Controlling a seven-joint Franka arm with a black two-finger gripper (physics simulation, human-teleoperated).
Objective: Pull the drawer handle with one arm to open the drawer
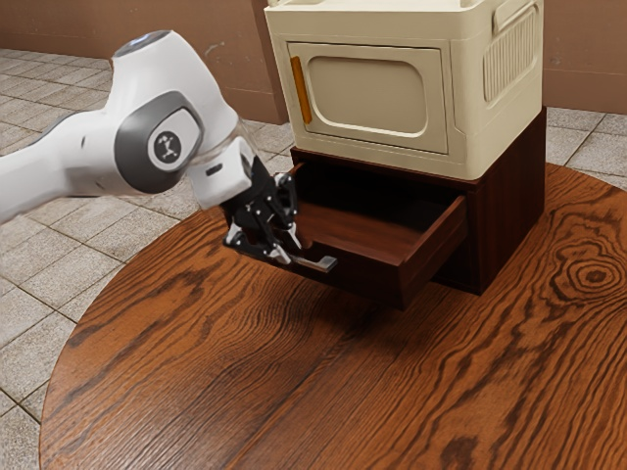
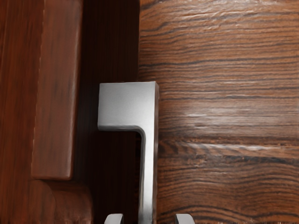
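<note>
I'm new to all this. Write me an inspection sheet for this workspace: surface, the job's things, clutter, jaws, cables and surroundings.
Surface: wooden table with a curved edge and strong dark grain.
Job's things: drawer partly pulled out of the dark wooden cabinet; metal handle on its front.
Clutter: no loose items seen; a cream box with an orange door handle sits on top of the cabinet, its door closed.
Jaws: open, one on each side of the metal handle's bar, with a gap on both sides.
Cables: nothing seen.
Surroundings: pale tiled floor and a brownish wall.
</note>
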